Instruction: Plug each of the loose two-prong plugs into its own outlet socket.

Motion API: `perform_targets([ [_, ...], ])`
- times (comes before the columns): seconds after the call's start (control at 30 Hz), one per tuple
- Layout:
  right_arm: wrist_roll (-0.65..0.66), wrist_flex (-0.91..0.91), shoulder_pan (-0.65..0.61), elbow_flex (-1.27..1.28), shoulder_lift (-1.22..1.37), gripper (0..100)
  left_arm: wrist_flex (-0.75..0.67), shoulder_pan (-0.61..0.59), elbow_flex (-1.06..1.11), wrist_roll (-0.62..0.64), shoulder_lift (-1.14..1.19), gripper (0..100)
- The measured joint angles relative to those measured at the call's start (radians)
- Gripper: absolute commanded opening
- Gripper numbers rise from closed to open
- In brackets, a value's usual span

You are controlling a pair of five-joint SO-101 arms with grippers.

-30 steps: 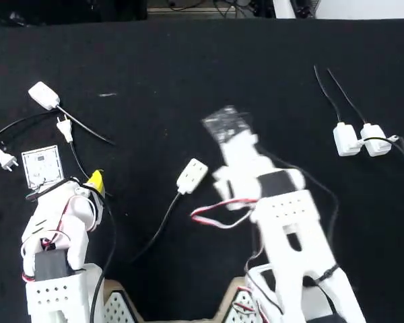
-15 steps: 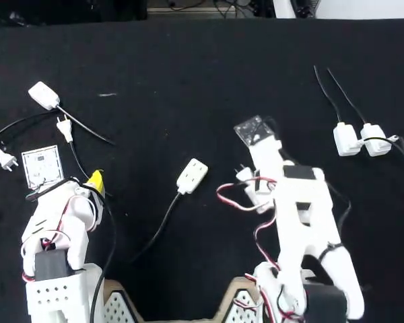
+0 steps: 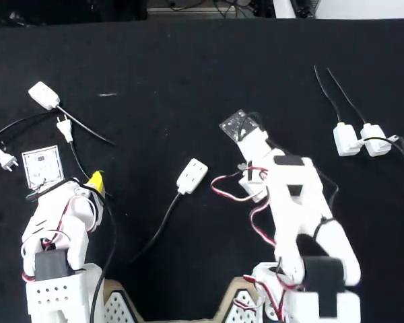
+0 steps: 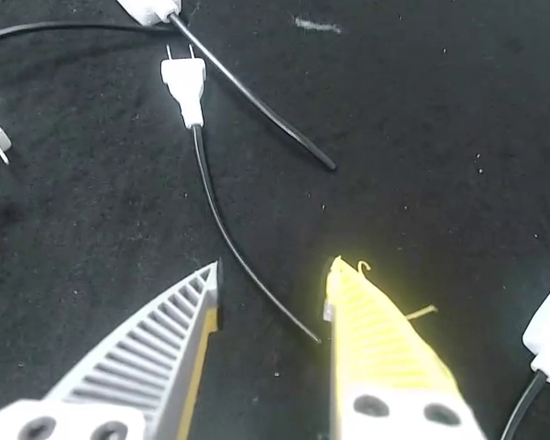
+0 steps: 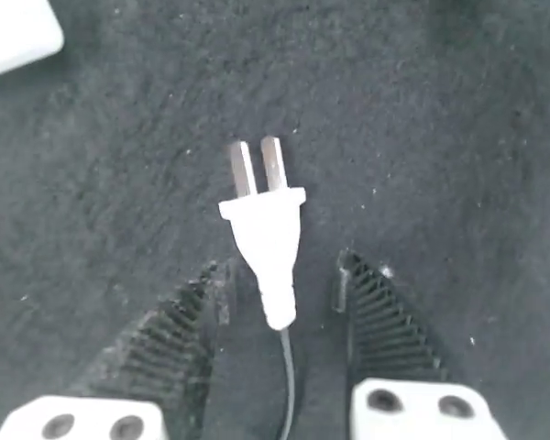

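Right wrist view, flat-prong plug [image 5: 262, 220] lying inside the parted right hand [image 5: 282, 266]

surface: black table [image 3: 188, 54] | on it: white socket [image 3: 192, 175]; loose plug [image 3: 65, 128]; black cord [image 3: 163, 221]

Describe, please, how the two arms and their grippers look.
The left arm and right arm are white printed shells with loose red and black wires. The left gripper has one yellow and one white ribbed finger; the right gripper has two ribbed triangular fingers.
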Motion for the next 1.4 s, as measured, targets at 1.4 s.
perform_targets([
  [1.4,0.138,-0.104,0.058,-0.155,0.190,12.4,0.017,0.000,0.000,0.000,0.000,20],
])
